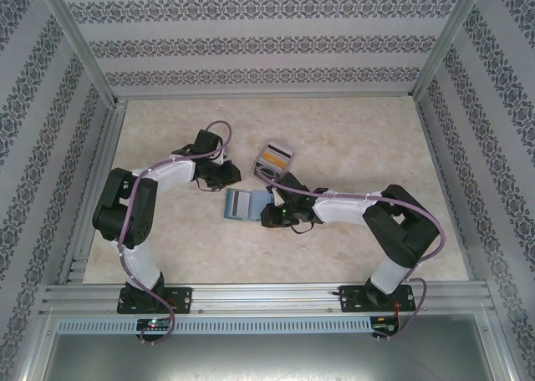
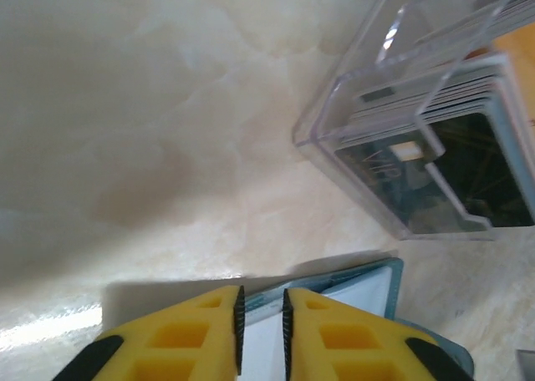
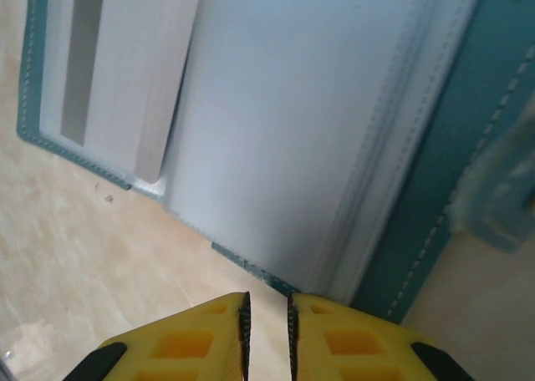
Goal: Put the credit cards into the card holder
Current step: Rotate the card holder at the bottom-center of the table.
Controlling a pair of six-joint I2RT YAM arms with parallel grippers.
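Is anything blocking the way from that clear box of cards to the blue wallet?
Nothing visible does. Bare table lies between the clear box and the open card holder, which sits just beside it. The credit cards do sit inside the box's clear walls, so they would likely have to be lifted out first.

This is a robotics lab test cell rather than a lived-in room: a bare marble-look tabletop [image 1: 351, 139] is boxed in by aluminium frame posts [image 1: 77, 43] and by panel walls covered in striped floral wallpaper [image 1: 267, 47]. Two robot arms, the left arm [image 1: 171, 174] and the right arm [image 1: 334, 205], are bolted to a slotted aluminium rail [image 1: 267, 297] at the near edge. Purple cables [image 1: 219, 124] are strapped along the arms.
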